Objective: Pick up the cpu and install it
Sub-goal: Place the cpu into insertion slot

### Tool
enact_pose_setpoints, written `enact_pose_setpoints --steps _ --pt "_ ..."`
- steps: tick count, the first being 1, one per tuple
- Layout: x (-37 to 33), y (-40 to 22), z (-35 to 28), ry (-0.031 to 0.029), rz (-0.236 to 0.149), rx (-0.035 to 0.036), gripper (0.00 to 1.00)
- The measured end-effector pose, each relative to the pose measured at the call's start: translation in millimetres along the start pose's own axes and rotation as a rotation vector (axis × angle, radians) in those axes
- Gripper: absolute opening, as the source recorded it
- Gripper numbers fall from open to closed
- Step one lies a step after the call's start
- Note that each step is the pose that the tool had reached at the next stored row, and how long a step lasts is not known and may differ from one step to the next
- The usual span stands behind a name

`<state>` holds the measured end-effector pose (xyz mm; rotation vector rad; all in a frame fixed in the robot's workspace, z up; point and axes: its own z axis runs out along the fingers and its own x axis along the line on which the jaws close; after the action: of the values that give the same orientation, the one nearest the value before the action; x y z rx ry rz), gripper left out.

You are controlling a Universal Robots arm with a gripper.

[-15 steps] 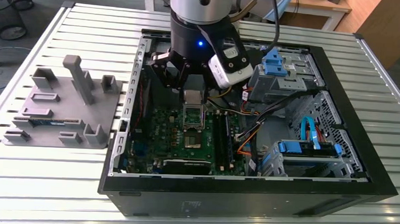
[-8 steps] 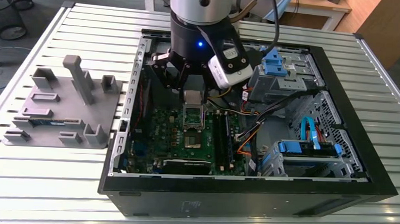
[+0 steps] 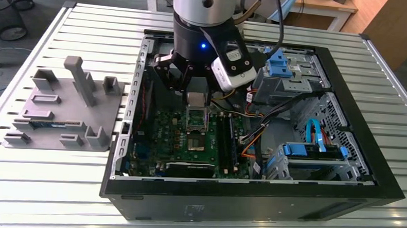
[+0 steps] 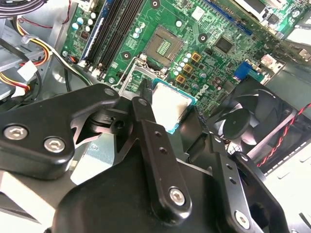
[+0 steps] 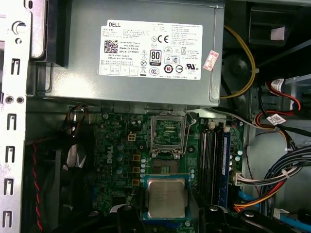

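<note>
Gripping the small flat square cpu [image 5: 166, 197] with its silver-grey metal lid by two opposite edges, the black claw [image 4: 171, 108] is closed only to the chip's width, lid facing up. It hangs in the upper middle of the exterior view, clear of the green motherboard [image 3: 165, 127] and close to the open square socket [image 5: 167, 132], apparently so the chip meets it flat. Around them, the open black computer case [image 3: 255, 197] lies on the ribbed metal tabletop [image 3: 49, 189].

Open black computer case [image 3: 255, 201] on slatted table [image 3: 49, 189], grey fixture block [image 3: 53, 107] beside it
</note>
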<state>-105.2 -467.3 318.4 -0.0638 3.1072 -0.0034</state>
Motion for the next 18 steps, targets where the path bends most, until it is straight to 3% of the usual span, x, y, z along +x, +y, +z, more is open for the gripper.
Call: enact_pose_setpoints --steps 18 --pt "0.3 0.0 6.4 0.0001 0.000 0.0002 0.47"
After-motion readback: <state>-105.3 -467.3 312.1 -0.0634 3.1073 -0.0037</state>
